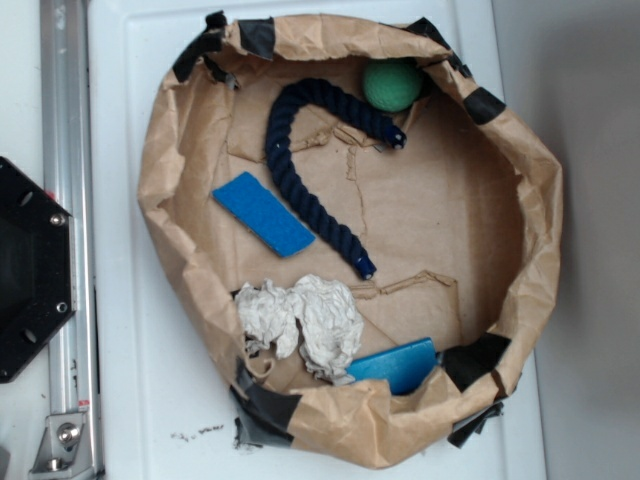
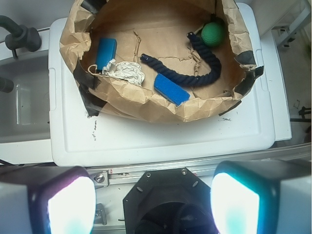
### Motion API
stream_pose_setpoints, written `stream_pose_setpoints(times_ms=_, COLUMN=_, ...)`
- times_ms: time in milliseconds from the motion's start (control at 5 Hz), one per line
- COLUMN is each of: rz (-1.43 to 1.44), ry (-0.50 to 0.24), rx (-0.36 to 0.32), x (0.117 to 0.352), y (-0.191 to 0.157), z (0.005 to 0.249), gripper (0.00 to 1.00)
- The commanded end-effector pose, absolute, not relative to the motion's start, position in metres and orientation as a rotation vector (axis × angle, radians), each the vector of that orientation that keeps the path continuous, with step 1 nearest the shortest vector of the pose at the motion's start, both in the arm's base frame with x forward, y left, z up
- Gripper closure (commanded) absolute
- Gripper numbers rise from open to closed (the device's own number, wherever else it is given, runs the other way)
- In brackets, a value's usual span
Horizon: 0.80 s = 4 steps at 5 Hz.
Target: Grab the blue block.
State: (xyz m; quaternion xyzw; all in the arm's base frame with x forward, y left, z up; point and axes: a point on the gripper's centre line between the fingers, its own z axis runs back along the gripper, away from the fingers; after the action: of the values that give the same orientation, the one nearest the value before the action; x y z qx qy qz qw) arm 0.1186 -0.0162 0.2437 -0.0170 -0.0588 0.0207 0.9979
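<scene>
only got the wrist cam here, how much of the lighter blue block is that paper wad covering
Observer: From the exterior view, the paper wad overlaps only one end of the blue block; most of it shows.
Operator: is it against the bag wall
Observer: Yes, its far end sits right at the brown paper wall, beside a black tape patch.
Operator: rope near it
Observer: No, the navy rope ends well short of it, closer to the darker blue slab.
Operator: gripper seen overhead
Observer: No; only the wrist view shows the gripper, jaws apart.
</scene>
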Motion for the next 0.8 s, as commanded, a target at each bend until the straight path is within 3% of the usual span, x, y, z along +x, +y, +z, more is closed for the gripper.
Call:
stream_pose_setpoints(times_ms=0, rz=0.041, ry=-0.118, rx=-0.034, x=0.119, y=-0.016, z=0.244, gripper=0.0)
stream_pose_setpoints(times_ms=200, rz=0.169, ry=-0.137, rx=0.057, x=0.169, y=-0.005, z=0.206, gripper=0.0)
stream_pose_setpoints(times_ms=400, rz=0.226, ry=-0.158, rx=0.056, x=0.219, y=-0.007, z=0.185, gripper=0.0)
stream_pose_setpoints(times_ms=600, rz=0.255, ry=-0.166, rx=0.013, x=0.269, y=-0.011, z=0.153, gripper=0.0)
